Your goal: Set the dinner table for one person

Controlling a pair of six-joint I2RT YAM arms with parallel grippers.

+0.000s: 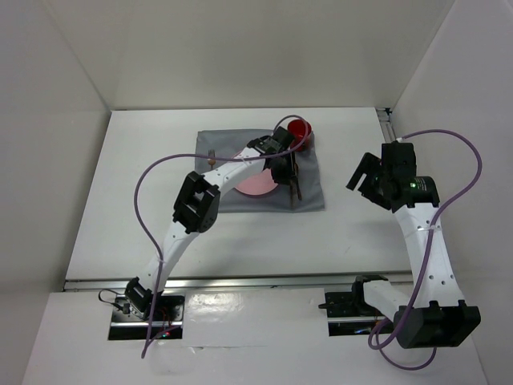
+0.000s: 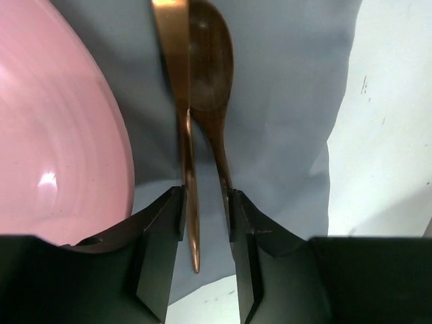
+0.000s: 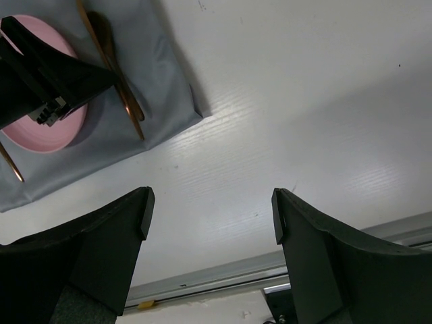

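Counter: it filled your top view under both arms, with a metal rail along its near edge.
Cloth: grey, it lay far-centre on the counter.
Left end effector: narrow, its fingers astride the knife and spoon handles; you could not tell whether it clamped them.
Right end effector: wide, holding nothing, above white counter right of the cloth.
Hidden: the left arm covered part of your pink plate; the red cup sat partly behind the wrist.
Cut off: the knife and spoon ran past the top edge of the left wrist view.
Hard to make out: the fork, small, left of the plate.
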